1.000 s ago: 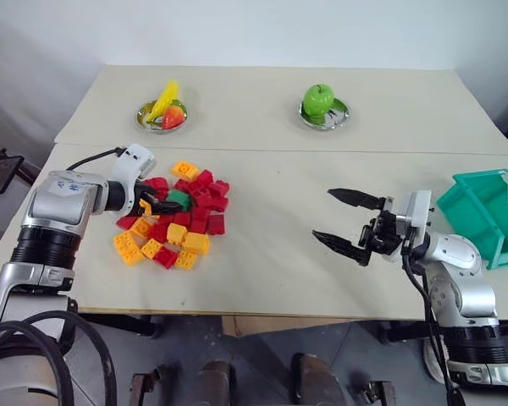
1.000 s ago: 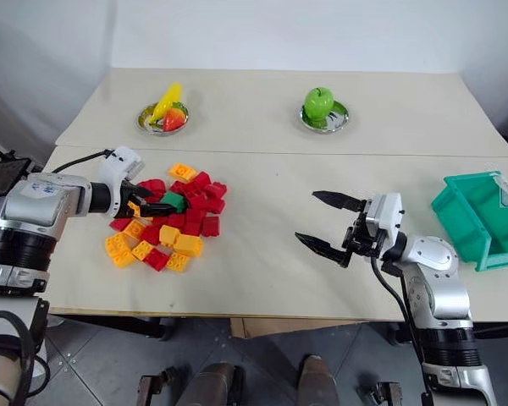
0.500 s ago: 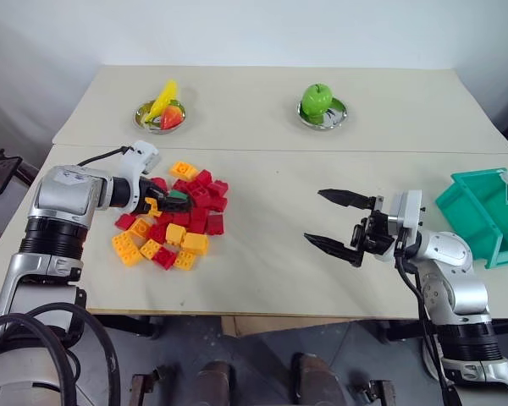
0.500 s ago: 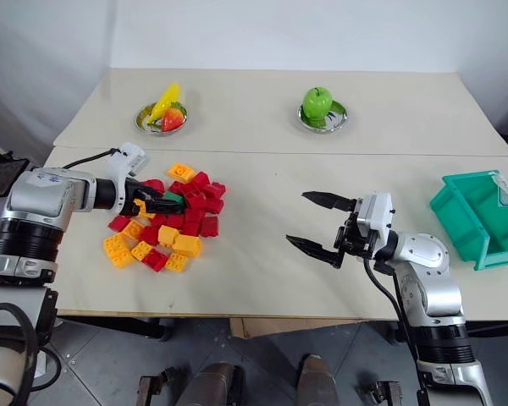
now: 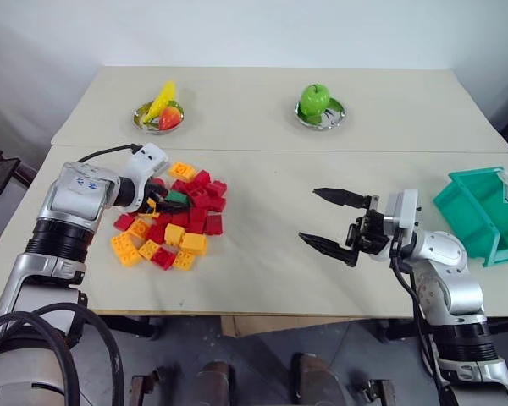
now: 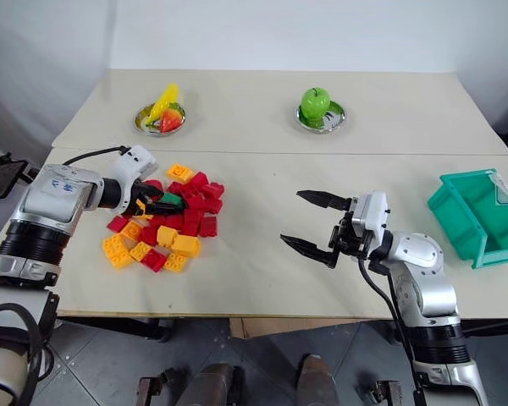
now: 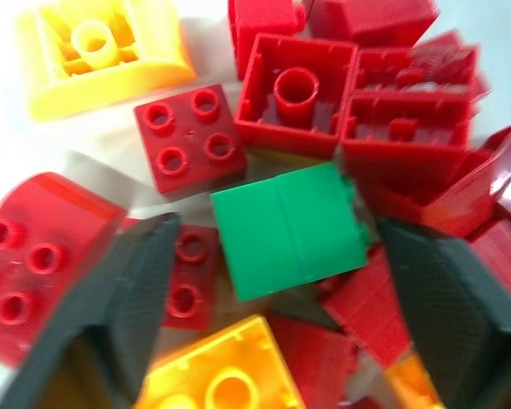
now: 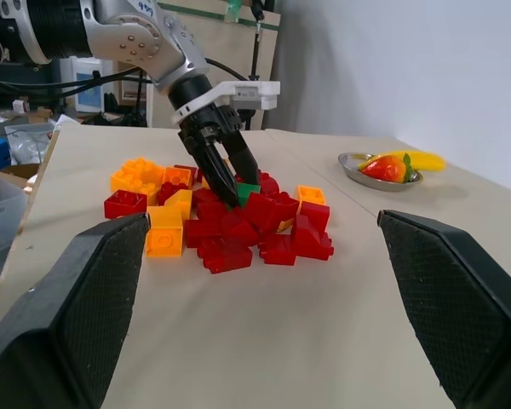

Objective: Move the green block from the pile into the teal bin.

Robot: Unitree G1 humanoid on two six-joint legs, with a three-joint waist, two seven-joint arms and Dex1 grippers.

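The green block [image 7: 289, 226] lies near the top of the pile [image 5: 173, 224] of red, orange and yellow bricks, at the left of the near table. My left gripper [image 5: 171, 204] reaches down into the pile and is open. Its two black fingers [image 7: 123, 307] stand on either side of the green block with a narrow gap on each side. Over the table's middle right, my right gripper [image 5: 309, 216] hovers wide open and holds nothing, pointing toward the pile. The teal bin [image 5: 459, 216] stands at the far right edge.
A metal dish with a banana and a red fruit [image 5: 161, 114] and a dish with a green apple [image 5: 316, 100] stand on the far table. Bare tabletop lies between the pile and the bin.
The left gripper's fingers have narrowed around the green block with the hand shifting slightly to the right. The right arm has hardly moved.
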